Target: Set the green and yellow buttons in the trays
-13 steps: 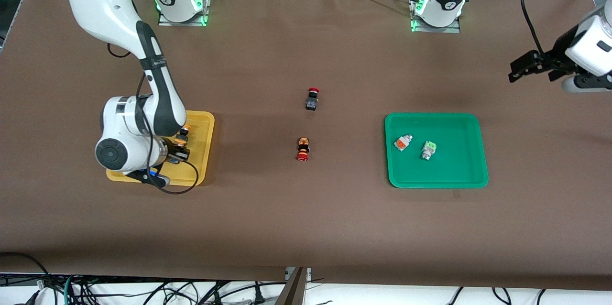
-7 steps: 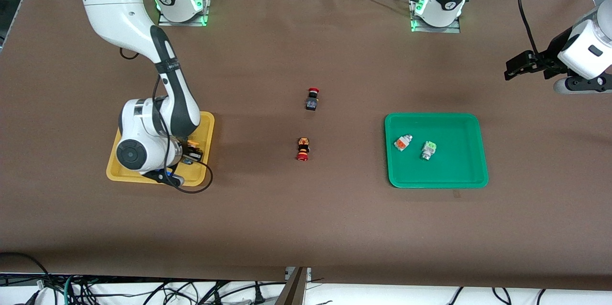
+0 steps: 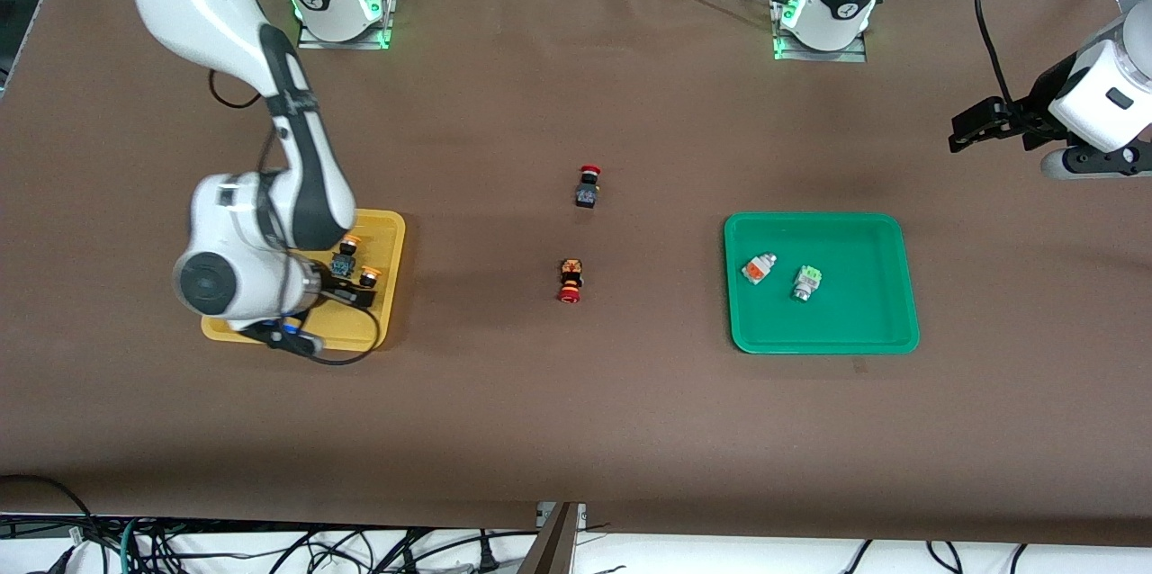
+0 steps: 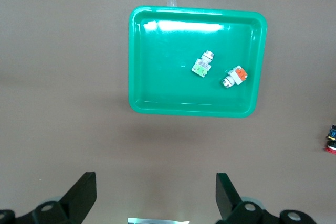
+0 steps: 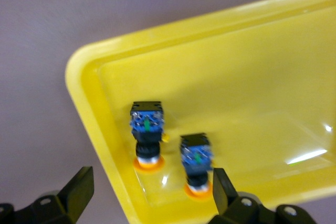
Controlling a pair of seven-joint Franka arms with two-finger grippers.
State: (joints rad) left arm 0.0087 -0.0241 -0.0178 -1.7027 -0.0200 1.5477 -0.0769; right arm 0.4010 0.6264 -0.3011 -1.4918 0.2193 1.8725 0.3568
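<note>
Sorting looks done: yellow buttons [image 5: 148, 139] in yellow tray [image 3: 389, 228], silvery pair [image 4: 201, 65] in green tray [image 3: 821, 337]. Right pincer [image 5: 147, 195] open over yellow tray, empty; left pincer [image 4: 155, 192] open (parked at desk's left-arm edge).

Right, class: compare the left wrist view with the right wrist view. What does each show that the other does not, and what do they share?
Only the left wrist view shows the green tray holding two silvery buttons, one green-faced, one orange-faced, plus a red-capped switch at the picture's edge.

Only the right wrist view shows the yellow tray with two yellow-capped buttons lying side by side.

Both show brown table and an open, empty pincer: left pincer off to the side of its tray, right pincer above its tray.
</note>
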